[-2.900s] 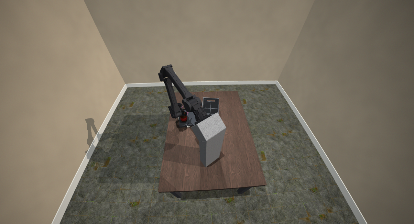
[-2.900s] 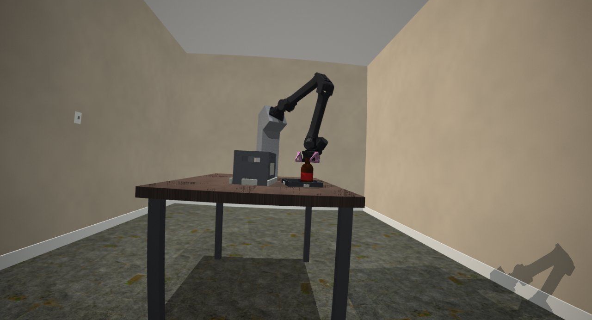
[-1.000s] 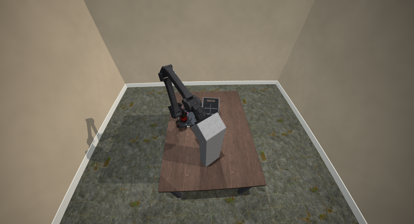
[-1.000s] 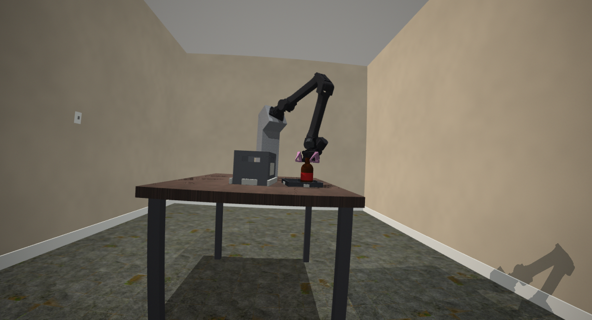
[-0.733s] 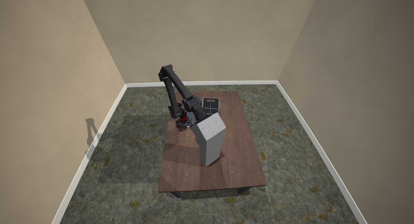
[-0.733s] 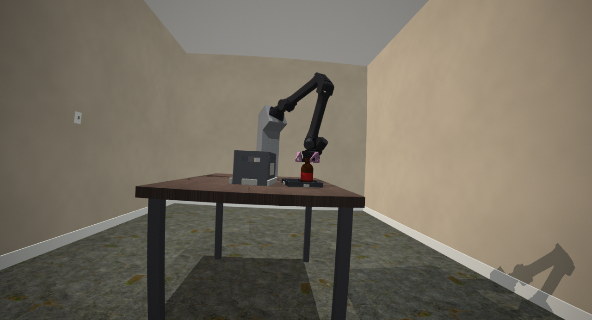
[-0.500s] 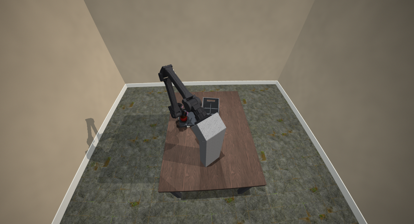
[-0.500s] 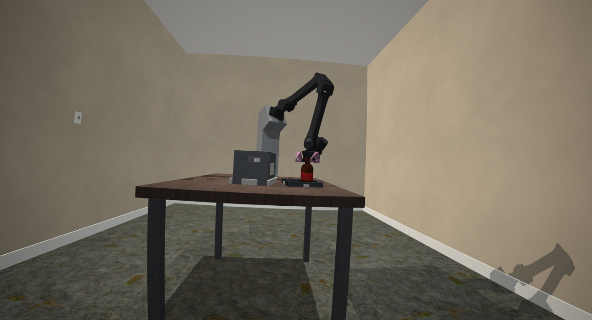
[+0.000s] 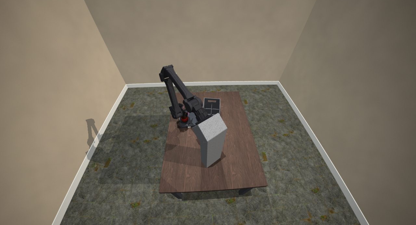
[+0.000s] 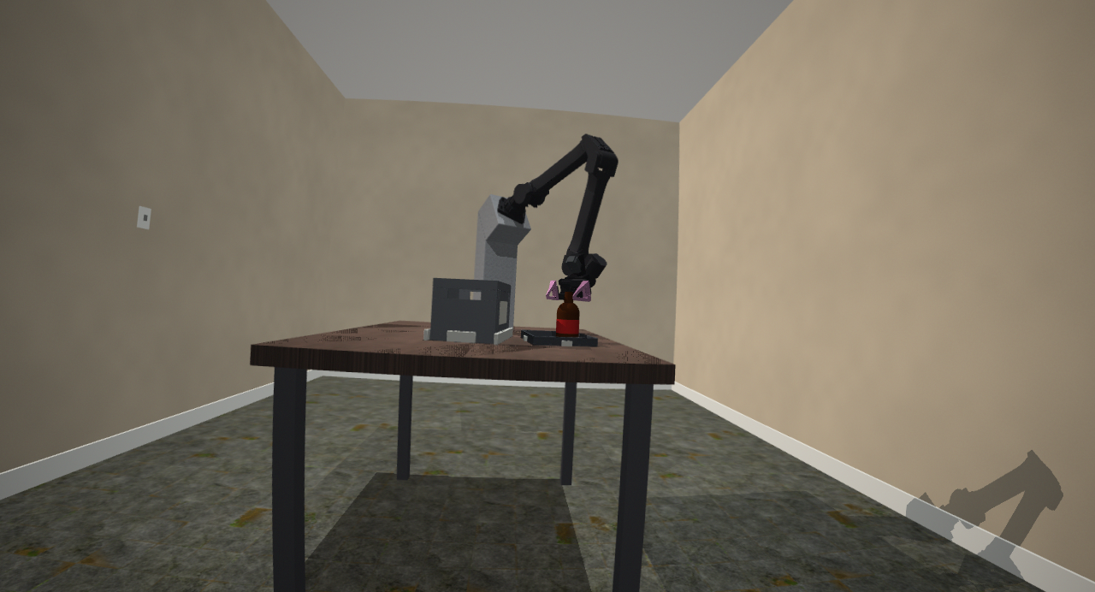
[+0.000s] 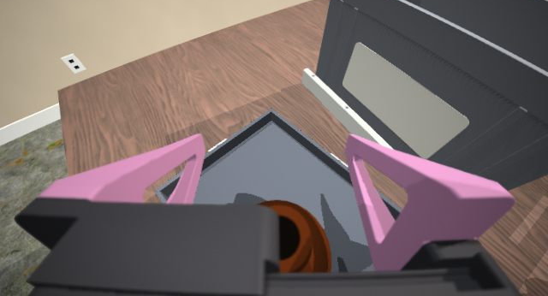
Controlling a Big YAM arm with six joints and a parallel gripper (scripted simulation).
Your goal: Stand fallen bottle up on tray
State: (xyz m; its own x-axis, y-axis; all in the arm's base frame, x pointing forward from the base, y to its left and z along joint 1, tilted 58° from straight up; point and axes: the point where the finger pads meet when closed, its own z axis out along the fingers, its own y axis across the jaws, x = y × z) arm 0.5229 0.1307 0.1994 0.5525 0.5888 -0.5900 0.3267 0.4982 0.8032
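Left of the wide-open pink jaws (image 10: 568, 291), in the exterior view, there's the dark grey rectangular crate (image 9: 211, 103) (image 10: 465, 310) (image 11: 432, 69) on the brown wooden worktop (image 9: 235, 153) (image 10: 459, 363) (image 11: 193, 74)! Directly beneath them, the brown, red-labelled bottle (image 9: 184, 119) (image 10: 567, 320) (image 11: 314, 249) stands upright on the dark grey square tray (image 9: 180, 126) (image 10: 583, 342) (image 11: 246, 131)!

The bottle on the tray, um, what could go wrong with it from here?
The bottle already stands upright on the tray, with the open fingers around its neck. If the arm pulls away sideways instead of straight up, a finger might catch the neck and topple it again. The crate stands close by on one side, so a swing that way while low could perhaps bump it, since it stands loose.
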